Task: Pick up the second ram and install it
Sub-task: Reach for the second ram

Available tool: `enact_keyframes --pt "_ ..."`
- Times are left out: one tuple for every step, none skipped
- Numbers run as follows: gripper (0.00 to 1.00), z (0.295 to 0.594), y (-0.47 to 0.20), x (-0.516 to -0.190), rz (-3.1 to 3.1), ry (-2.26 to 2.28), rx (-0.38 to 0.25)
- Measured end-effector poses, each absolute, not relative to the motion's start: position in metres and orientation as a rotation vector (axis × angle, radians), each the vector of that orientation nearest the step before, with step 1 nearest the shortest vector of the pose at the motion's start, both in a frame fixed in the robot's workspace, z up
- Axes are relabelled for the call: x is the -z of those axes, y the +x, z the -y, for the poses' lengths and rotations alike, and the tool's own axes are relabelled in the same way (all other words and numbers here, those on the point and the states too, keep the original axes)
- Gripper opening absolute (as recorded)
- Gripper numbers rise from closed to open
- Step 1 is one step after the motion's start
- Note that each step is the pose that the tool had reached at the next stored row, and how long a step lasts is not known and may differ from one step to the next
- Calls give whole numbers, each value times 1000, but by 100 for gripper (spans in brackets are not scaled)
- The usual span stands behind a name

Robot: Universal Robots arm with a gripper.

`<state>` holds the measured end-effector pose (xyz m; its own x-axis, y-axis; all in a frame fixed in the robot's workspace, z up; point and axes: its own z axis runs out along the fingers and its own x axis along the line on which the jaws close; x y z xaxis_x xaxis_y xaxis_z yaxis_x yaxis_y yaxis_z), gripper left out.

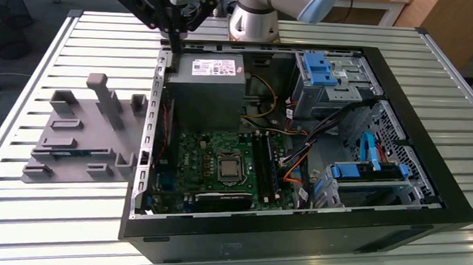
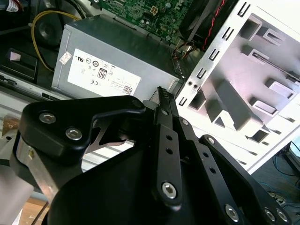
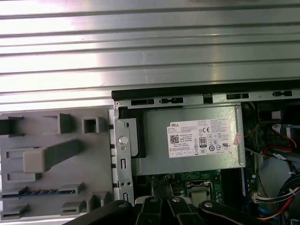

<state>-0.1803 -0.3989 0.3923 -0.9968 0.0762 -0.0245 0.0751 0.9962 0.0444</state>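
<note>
The second ram [image 1: 68, 153] is a thin dark strip standing on edge in a slot of the grey fixture [image 1: 85, 132], left of the open computer case in the exterior view. The first wrist view shows the ram [image 3: 40, 192] in that fixture [image 3: 56, 159] too. My gripper [image 1: 176, 49] hangs shut and holding nothing above the case's back left corner, beside the power supply [image 1: 210, 83]. In the second wrist view its fingers [image 2: 165, 112] are pressed together, pointing at the case wall next to the power supply [image 2: 103, 70]. The motherboard's long black memory slots [image 1: 265, 163] lie to the right of the processor socket.
The black tower case [image 1: 296, 231] lies on its side on a slatted metal table [image 1: 25, 219]. Its metal side wall [image 1: 151, 123] stands between the fixture and the motherboard [image 1: 211, 167]. Cables and blue drive bays [image 1: 363, 174] crowd the case's right half.
</note>
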Motion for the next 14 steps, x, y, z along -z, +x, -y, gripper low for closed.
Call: enact_keyframes --pt "11 399 -181 -392 -3112 118 -68" --pt "11 399 -181 -392 -3113 118 -68" --pt "11 399 -181 -392 -3113 118 -68" --pt "11 399 -182 -392 -3112 118 -68" --pt "11 399 -182 -392 -3112 118 -68" --pt "11 399 -183 -392 -3112 118 -68" --pt "11 399 -183 -392 -3112 118 -68" --pt "11 399 -183 -392 -3112 118 -68" --pt "11 399 -184 -392 -3113 118 -68" --pt "11 399 -184 -392 -3112 118 -68" --pt "11 399 -185 -392 -3112 118 -68" --pt "11 399 -185 -392 -3112 118 -68" --pt "11 399 -186 -392 -3112 118 -68" --pt "11 399 -186 -392 -3112 118 -68"
